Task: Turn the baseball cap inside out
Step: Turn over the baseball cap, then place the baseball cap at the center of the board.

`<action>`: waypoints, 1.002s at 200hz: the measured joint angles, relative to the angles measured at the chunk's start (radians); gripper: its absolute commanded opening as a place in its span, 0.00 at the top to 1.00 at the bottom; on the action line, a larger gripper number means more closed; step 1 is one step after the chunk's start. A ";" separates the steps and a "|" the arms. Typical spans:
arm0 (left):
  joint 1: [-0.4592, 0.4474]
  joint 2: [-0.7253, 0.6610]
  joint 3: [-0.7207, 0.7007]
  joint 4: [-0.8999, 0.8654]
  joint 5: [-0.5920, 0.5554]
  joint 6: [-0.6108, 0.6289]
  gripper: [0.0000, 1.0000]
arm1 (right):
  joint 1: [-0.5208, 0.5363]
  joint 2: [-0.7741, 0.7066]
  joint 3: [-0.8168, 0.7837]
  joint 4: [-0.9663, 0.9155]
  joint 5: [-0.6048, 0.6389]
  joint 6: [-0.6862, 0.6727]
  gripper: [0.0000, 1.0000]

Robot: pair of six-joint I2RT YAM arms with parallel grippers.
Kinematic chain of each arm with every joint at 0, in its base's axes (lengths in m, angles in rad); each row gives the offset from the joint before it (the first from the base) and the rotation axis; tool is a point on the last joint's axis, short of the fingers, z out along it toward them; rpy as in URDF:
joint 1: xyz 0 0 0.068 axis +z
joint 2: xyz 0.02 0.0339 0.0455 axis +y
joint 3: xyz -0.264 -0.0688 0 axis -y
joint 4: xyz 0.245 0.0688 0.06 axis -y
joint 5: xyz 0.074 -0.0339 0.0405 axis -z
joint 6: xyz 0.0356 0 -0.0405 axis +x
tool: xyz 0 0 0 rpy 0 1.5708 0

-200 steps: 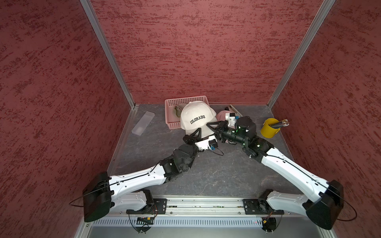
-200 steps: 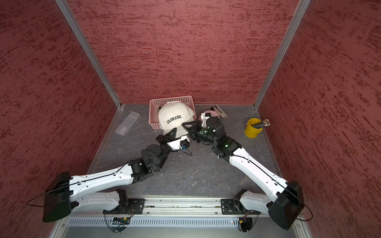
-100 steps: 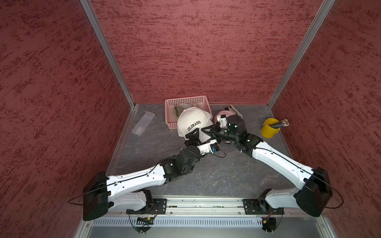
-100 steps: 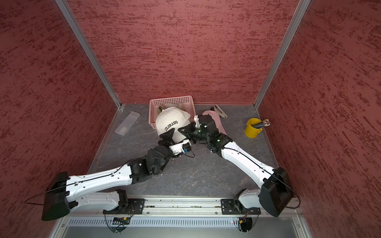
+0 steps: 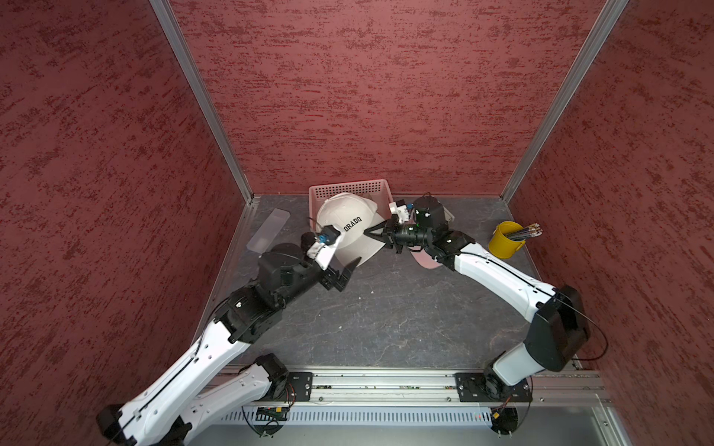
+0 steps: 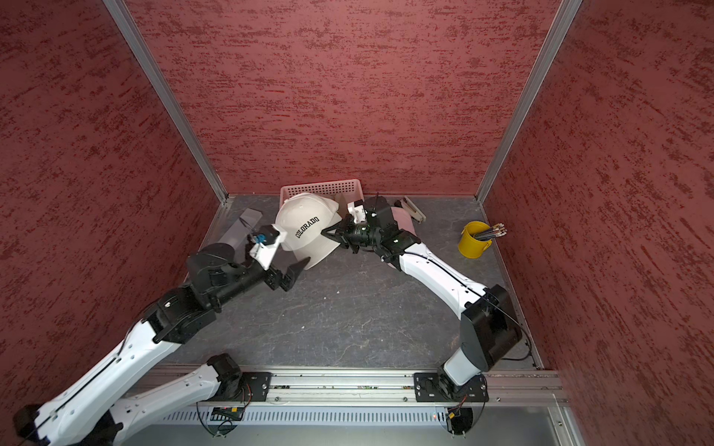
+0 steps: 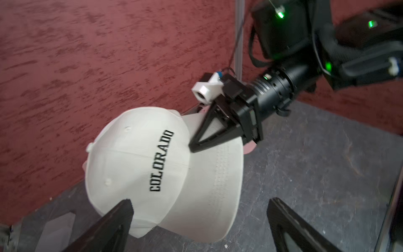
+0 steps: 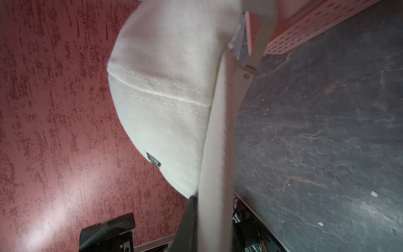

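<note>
Left wrist view gives us one white baseball cap (image 7: pixel 139 165), lettered COLORADO, pinched by the right hand (image 7: pixel 192 148), whose tips are closed on the seam where the brim meets the crown. The cap seems to hang off the counter (image 7: pixel 316 174), its brim tilted down. The left hand (image 7: pixel 200 201) stands wide open, one finger on each side of the cap's lower edge; we cannot tell whether either finger touches the fabric.

In both top views we count two arms and two hands. There is also one pink basket (image 5: pixel 349 187), one yellow cup (image 5: pixel 504 241) holding a bunch of pencils (image 5: pixel 525 231), one clear plastic strip (image 5: pixel 268 228) and one pink thing (image 5: pixel 427 260) partly hidden under the right arm. In a top view we see one stapler-like item (image 6: pixel 413 208).

The basket sits against the back wall, just behind the cap. The strip lies along the left wall and the cup stands near the right wall. Red walls close three sides, and a metal rail (image 5: pixel 386 386) runs along the front edge. Between the two arms and that rail, a broad stretch of counter lies open.
</note>
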 measured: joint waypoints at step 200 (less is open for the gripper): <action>0.539 0.235 0.200 -0.149 0.180 -0.500 0.00 | 0.163 0.762 0.514 0.475 -0.343 -0.007 1.00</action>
